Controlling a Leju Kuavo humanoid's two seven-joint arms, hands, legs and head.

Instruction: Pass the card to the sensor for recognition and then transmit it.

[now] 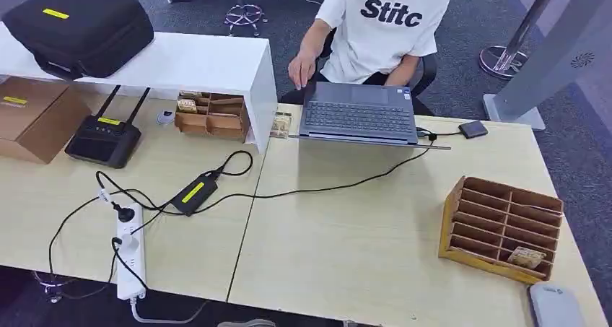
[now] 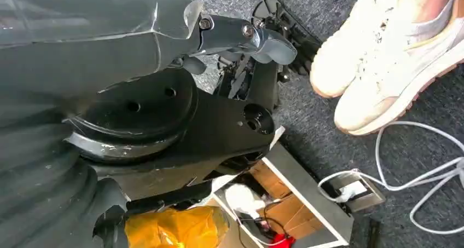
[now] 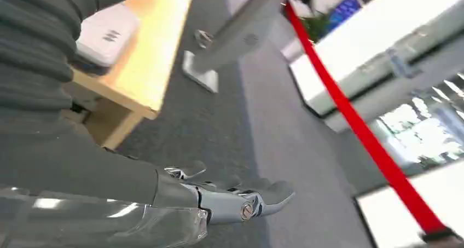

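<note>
The card (image 1: pixel 525 257) lies in a lower slot near the right end of the slotted wooden rack (image 1: pixel 462 222) that stands at the right side of the table (image 1: pixel 346 247). Its face is patterned and its upper edge pokes a little out of the slot. A pale flat device (image 1: pixel 554 305), likely the sensor, lies on the table just beside the rack, toward the near edge. Across the table a person (image 1: pixel 382 31) in a white shirt sits at a laptop (image 1: pixel 359 112). The robot's left arm hangs low, away from the table; the right is raised about level. In the left wrist view the left hand (image 2: pixel 249 40) points at the carpet near a pair of pale shoes (image 2: pixel 383 51), with fingers apart and nothing in them. In the right wrist view the right hand (image 3: pixel 235 196) is held out about level beside the table's corner above the carpet, its fingers extended and empty. So the task looks not yet begun. The card should be light, thin and fairly stiff, with a smooth face that may slip under a loose pinch. The best hold is probably on its exposed edge, thumb on one face and a finger on the other, drawing it straight out along the slot so it does not jam against the dividers. The right hand is the nearer one for this.
</note>
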